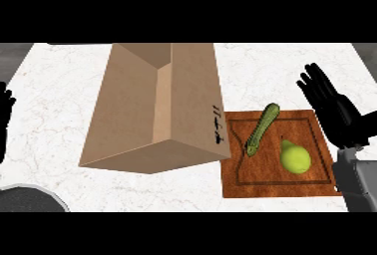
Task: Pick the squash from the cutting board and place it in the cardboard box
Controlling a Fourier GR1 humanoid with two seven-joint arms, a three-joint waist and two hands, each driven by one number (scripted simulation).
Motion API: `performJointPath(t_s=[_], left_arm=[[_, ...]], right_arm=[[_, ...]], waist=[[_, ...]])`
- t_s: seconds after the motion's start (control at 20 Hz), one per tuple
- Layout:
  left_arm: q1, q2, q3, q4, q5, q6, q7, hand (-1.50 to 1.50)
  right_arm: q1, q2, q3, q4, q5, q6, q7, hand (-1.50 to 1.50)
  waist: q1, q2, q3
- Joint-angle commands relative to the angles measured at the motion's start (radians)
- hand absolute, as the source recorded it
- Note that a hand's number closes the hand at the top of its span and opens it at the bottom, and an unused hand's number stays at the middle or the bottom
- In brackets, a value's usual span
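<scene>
Nearest, at 5 o'clock in the head view, the grey right forearm (357,184) comes in from the lower edge. At 7 o'clock sits a dark grey rounded shape (26,200); what it is cannot be told.

Just beyond, at 4 o'clock, a wooden cutting board (274,190) lies flat on the white marbled counter (59,64). On it rests a yellow-green pear-shaped fruit (295,157). The squash (263,128), long, thin and dark green, lies at 11 o'clock from that fruit. It slants from the board's middle toward its far edge and no hand touches it.

At 3 o'clock the right hand (346,119) shows over the board's right edge, released, with its fingers straight and spread, pointing away. It holds nothing and is apart from the squash.

At 9 o'clock, the left hand (5,117) rests at the view's edge, partly cut off, fingers up, grasping nothing.

Farther off, from the centre toward 12 o'clock, the cardboard box (158,109) stands just beside the board's left far corner. Its open inside shows at its far end.
</scene>
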Motion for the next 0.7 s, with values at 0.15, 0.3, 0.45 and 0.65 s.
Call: performJointPath(t_s=[0.15,0.3,0.45,0.65], left_arm=[[0.031,-0.026,-0.059,-0.001,-0.131,0.033,0.03,0.0],[0.019,-0.009,-0.06,0.022,-0.105,-0.007,0.04,0.0],[0.049,-0.039,-0.09,0.007,-0.119,0.003,0.067,0.0],[0.05,-0.046,-0.08,0.045,-0.131,-0.001,0.059,0.0]], right_arm=[[0.095,0.1,-0.012,-0.022,0.088,-0.152,-0.084,-1.5],[0.043,-0.219,0.097,-0.022,0.383,-0.048,-0.086,-1.5],[0.192,-0.132,0.192,0.024,0.569,-0.223,-0.122,-1.5],[0.337,0.058,0.043,0.084,0.283,-0.213,-0.491,-1.5]], waist=[[0.004,-0.006,-0.015],[0.03,0.004,-0.062],[0.011,-0.005,-0.016],[-0.005,-0.006,-0.012]])
